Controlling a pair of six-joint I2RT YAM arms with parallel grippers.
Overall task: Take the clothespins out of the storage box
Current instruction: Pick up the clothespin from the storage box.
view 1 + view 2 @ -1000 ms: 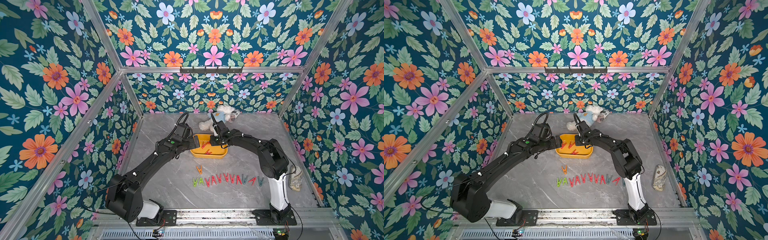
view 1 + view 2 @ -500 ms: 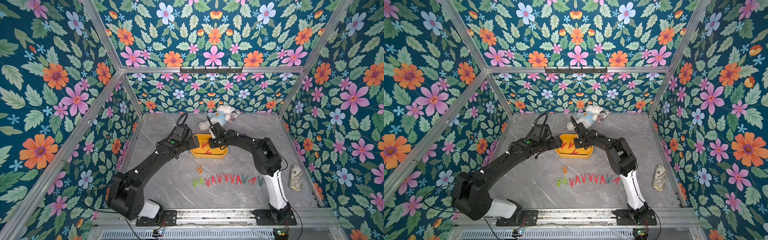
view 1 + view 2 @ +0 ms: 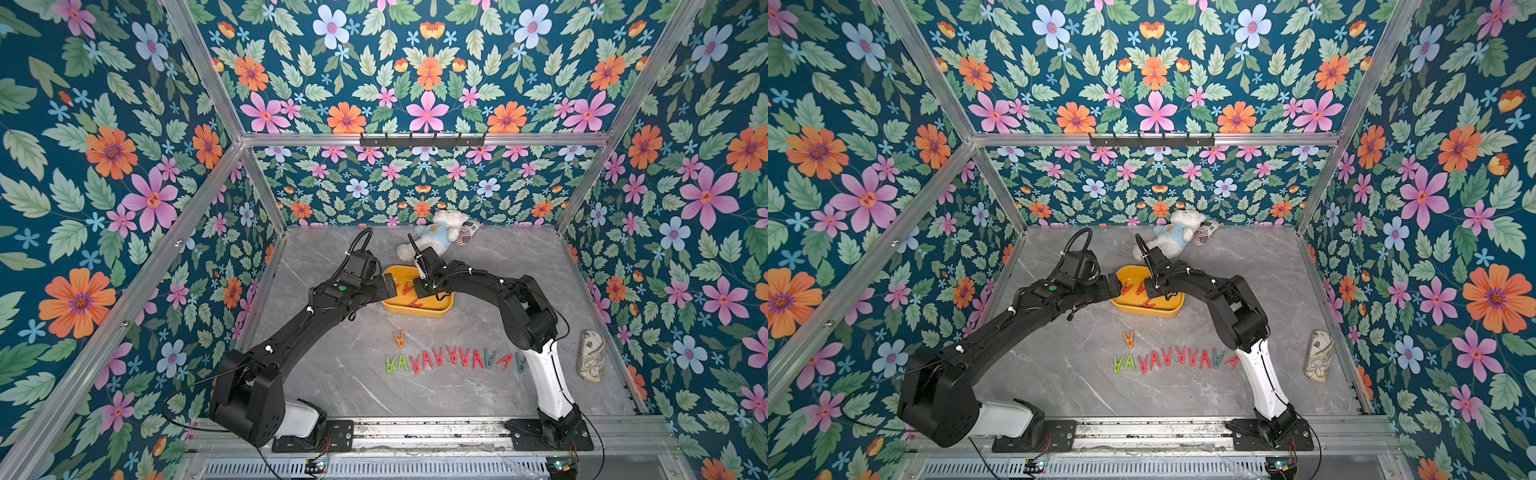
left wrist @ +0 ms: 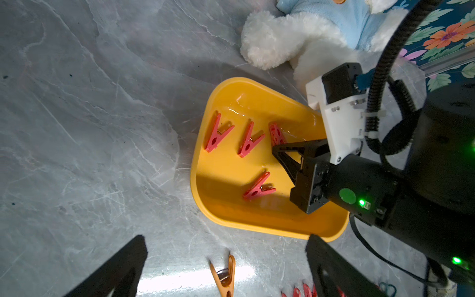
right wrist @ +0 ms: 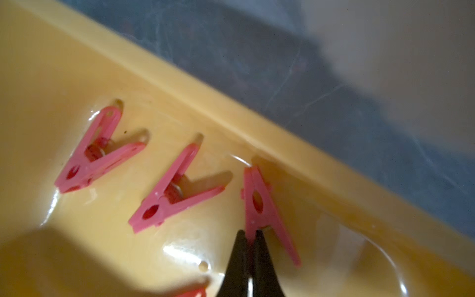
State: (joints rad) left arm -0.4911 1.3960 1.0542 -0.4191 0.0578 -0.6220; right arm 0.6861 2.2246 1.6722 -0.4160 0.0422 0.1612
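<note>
- The right gripper [image 5: 249, 235] was down in the box [image 3: 415, 309], its fingers pinched tight on one leg of a red peg [image 5: 259, 205].
- Three other red pegs [image 4: 249, 141] lay loose in the box.
- The left gripper [image 4: 226, 239] hung by the box's rim, fingers spread wide.
- A row of pegs [image 3: 453, 359] lay on the table [image 3: 332, 374].

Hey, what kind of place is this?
Most likely a robot test cell, not a home: a left arm and right arm bolted to a metal rail, inside an aluminium frame with floral wall panels.
</note>
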